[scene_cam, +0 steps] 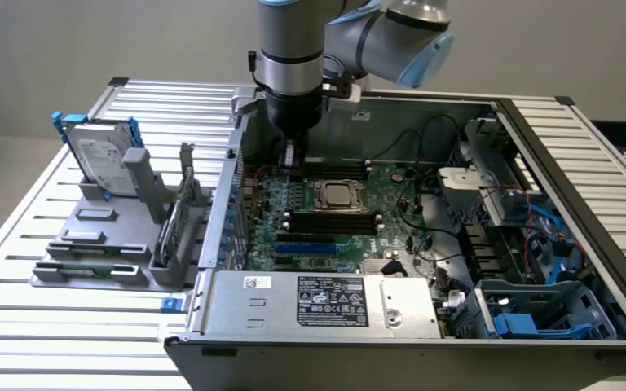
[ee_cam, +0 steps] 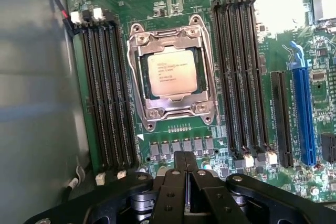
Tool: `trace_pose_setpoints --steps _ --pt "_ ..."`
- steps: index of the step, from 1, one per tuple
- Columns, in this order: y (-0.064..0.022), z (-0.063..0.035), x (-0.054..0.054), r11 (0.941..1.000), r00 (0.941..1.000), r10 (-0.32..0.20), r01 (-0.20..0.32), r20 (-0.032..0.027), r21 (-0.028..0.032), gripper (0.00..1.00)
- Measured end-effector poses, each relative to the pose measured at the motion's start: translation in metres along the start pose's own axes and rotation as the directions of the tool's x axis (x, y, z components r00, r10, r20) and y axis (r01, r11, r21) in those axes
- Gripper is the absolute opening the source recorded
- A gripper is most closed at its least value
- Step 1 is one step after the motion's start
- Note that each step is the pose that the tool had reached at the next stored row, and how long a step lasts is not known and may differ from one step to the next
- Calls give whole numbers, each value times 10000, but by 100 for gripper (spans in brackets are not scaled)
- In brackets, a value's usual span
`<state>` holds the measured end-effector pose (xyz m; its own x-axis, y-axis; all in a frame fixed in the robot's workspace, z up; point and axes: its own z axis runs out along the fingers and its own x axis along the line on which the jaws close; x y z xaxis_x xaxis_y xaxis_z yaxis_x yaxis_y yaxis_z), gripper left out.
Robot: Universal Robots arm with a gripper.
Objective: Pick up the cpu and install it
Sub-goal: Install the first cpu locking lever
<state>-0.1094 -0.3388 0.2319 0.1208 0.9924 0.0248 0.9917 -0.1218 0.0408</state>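
The cpu (ee_cam: 172,73) is seated in its socket, ringed by the metal socket frame (ee_cam: 171,35), with its top left uncovered. Black memory slots (ee_cam: 107,95) are set close on both flanks. The closed gripper (ee_cam: 185,178) is held above the board beside the socket. In the exterior view, open room over the motherboard (scene_cam: 324,224) is bounded by the case wall (scene_cam: 232,187), cables (scene_cam: 443,236) and the power supply (scene_cam: 329,301).
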Motion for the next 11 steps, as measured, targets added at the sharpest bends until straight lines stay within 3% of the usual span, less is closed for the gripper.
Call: trace_pose_setpoints --steps 5,11 --pt "-1 0 7 9981 9981 -610 610 0 2 11" --pt "0 0 8 9979 9979 -654 654 -2 2 11"
